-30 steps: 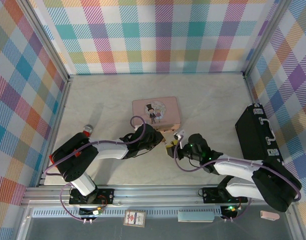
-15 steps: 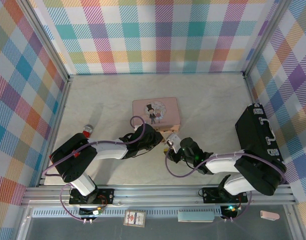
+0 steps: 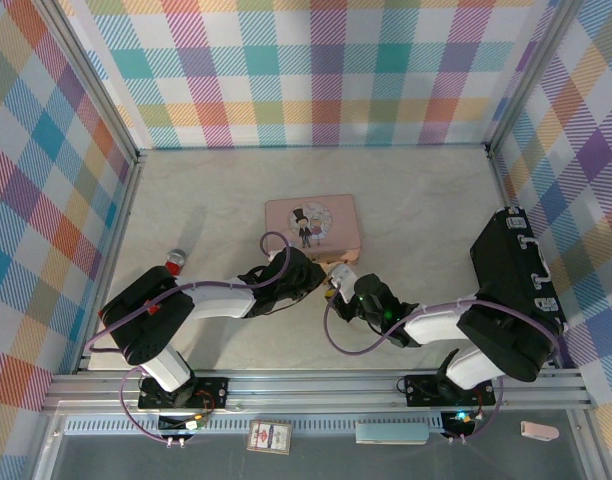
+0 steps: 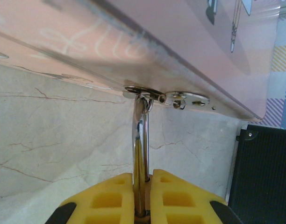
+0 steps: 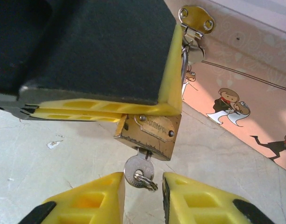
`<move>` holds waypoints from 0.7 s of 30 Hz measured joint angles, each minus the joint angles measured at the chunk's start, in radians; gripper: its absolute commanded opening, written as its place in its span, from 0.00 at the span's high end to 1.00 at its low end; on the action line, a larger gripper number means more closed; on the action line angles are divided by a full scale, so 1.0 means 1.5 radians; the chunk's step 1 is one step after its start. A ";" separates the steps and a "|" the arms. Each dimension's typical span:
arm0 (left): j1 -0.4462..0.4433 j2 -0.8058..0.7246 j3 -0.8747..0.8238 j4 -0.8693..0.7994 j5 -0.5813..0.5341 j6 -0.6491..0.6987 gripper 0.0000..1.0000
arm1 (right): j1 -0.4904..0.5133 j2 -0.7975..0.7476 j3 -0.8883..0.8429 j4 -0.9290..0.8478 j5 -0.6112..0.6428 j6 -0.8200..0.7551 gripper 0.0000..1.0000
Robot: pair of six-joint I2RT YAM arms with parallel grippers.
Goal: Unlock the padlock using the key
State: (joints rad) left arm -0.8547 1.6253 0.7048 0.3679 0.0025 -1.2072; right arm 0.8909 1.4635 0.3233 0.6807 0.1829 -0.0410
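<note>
So here's the setup: the left end effector is clamped on the padlock. From its own wrist view you can see the yellow pads pinching the silver shackle, which runs up into the hasp on the front edge of the pink tin. I'd guess the point of that grip is just to hold the lock steady, keyhole facing out toward the other arm, so it can't swing or twist when the key gets turned. The key is already sitting in the bottom of the brass body, head sticking out. The right end effector has its jaws part-way open on either side of that head. The gap is small, but from what I can see they're not pinching it yet. The whole thing is happening just off the middle of the tin's front edge, low over the counter. My read is that the next bit needs the jaws to close squarely on the flat of the key head, since it's tiny and would slip easily. As for containers, the tin's lid is down and locked, so no idea what's in it. The black case over by the right wall is shut too, so same story there.
</note>
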 measured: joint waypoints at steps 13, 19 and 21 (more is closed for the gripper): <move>0.000 0.000 0.000 0.000 -0.001 0.000 1.00 | 0.004 0.045 0.021 0.017 0.023 0.002 0.86; -0.002 0.000 -0.001 -0.001 -0.010 0.000 1.00 | 0.009 0.060 0.023 0.030 0.027 0.019 0.94; -0.002 0.000 -0.001 -0.001 -0.014 0.000 1.00 | 0.009 0.062 0.027 0.030 0.027 0.027 0.96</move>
State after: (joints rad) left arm -0.8570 1.6257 0.7040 0.3660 -0.0185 -1.2076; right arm 0.9047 1.5570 0.3634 0.7250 0.2241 -0.0010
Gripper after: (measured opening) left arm 0.111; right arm 0.086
